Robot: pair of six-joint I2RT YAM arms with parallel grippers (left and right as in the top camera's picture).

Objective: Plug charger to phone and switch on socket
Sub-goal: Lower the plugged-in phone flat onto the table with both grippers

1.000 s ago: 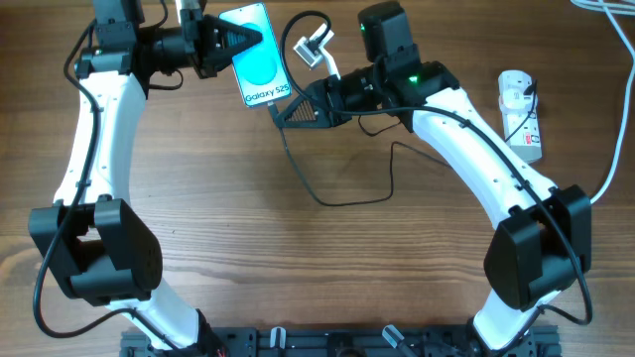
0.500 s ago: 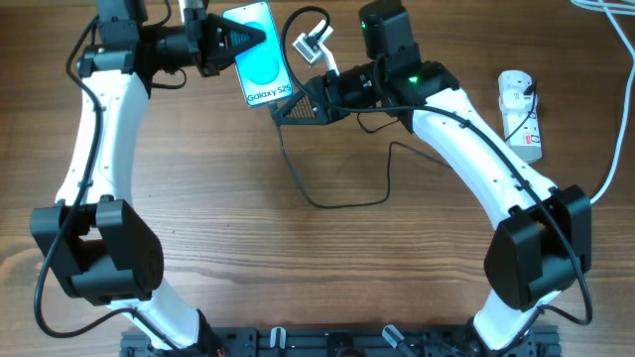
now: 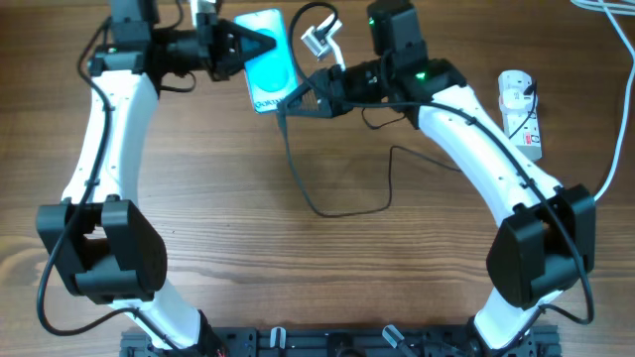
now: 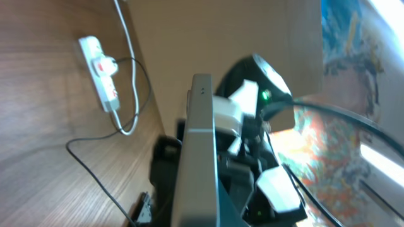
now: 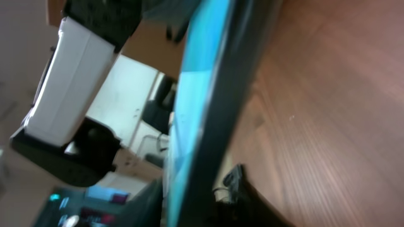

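Observation:
My left gripper (image 3: 238,45) is shut on the phone (image 3: 270,61) and holds it above the table at the far middle, tilted on its side, with the teal-blue screen partly showing. The phone appears edge-on in the left wrist view (image 4: 199,145) and in the right wrist view (image 5: 197,107). My right gripper (image 3: 296,99) is letting go of the connector end of the charger (image 3: 308,193), right at the phone's lower end. The small connector tip (image 5: 228,180) sits close beside the phone's edge; I cannot tell if it is inserted. The socket (image 3: 520,114) lies at the far right.
The black cable loops over the wood table (image 3: 218,248) in front of the right arm and runs back toward the socket (image 4: 101,69). A thick white cord (image 3: 620,149) runs along the right edge. A white part of my right gripper sticks up near the phone.
The left gripper has tilted the phone more edge-on and carried it slightly nearer to me. The right gripper has started to let go of the connector at the phone's lower end.

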